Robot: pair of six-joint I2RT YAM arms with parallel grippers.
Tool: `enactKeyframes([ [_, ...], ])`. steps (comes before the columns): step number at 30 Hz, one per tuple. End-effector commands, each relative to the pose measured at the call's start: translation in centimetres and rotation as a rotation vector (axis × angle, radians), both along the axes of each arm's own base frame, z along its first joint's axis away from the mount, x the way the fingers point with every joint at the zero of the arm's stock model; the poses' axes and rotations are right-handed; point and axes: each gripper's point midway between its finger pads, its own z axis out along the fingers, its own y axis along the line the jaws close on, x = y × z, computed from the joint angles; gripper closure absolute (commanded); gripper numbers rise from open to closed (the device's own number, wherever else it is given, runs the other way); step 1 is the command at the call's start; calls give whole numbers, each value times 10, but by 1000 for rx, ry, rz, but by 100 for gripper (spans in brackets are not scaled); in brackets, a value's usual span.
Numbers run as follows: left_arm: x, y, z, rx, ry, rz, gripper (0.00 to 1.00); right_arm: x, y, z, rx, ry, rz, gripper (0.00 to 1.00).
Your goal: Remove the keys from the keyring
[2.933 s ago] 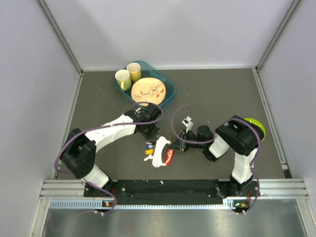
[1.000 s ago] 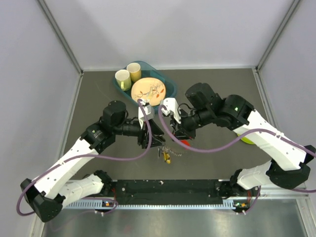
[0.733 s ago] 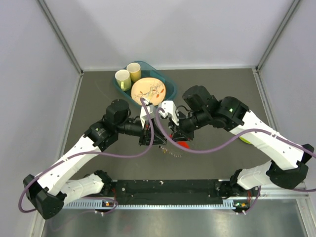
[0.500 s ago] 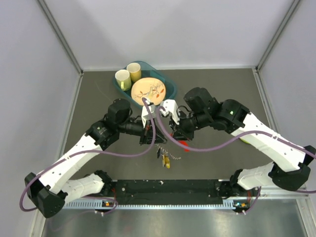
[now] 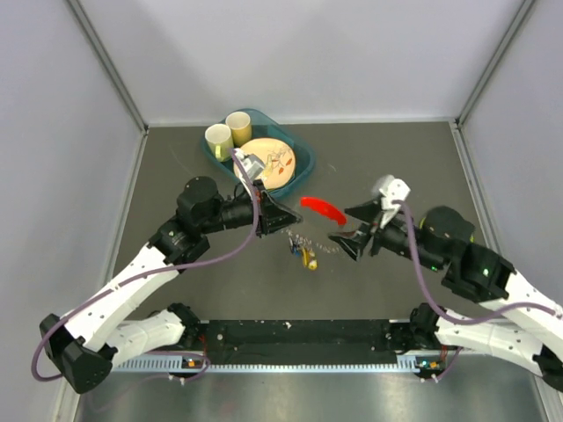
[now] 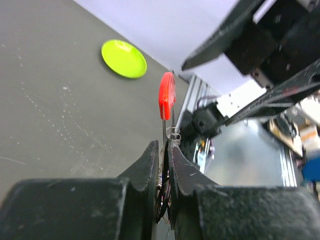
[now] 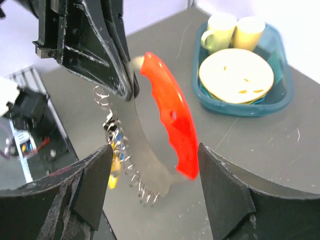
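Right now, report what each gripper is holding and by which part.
The left gripper is shut on the keyring, pinching one tip of its crescent at the metal edge; the keys dangle below. The right gripper is open, holding nothing.

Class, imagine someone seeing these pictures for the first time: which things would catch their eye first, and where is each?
The bright red crescent of the keyring stands out, held above the dark table between the arms by the shut left tool, keys dangling below. The right tool gapes open close by, not touching it. At the table's far side sits a teal tray holding two pale cups and a patterned plate.
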Motion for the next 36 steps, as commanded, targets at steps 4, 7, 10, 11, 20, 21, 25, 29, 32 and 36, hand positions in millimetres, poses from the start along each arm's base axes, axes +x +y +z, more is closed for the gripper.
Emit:
enactKeyframes([
  [4, 27, 23, 94, -322, -57, 270, 100, 2, -21, 20, 352, -137, -94, 30],
  [7, 23, 30, 108, -425, -42, 285, 100, -1, -18, 15, 420, -220, -61, 32],
  [10, 21, 37, 116, -477, -19, 303, 100, 3, -12, 8, 418, -244, -59, 34],
  [11, 18, 39, 122, -498, -24, 301, 100, 6, -8, 6, 406, -257, -57, 34],
  [20, 9, 49, 128, -581, 29, 301, 100, 9, 29, 30, 482, -323, 41, 39],
  [21, 9, 50, 128, -586, 32, 302, 100, 9, 31, 37, 492, -332, 50, 39],
  [25, 8, 51, 130, -598, 40, 299, 100, 12, 45, 41, 489, -335, 78, 41],
  [29, 7, 51, 132, -605, 45, 297, 100, 17, 48, 45, 502, -346, 65, 43],
  [32, 8, 52, 132, -607, 47, 301, 100, 17, 50, 46, 506, -351, 72, 52],
  [36, 9, 52, 131, -609, 53, 308, 100, 13, 55, 49, 513, -353, 104, 55],
])
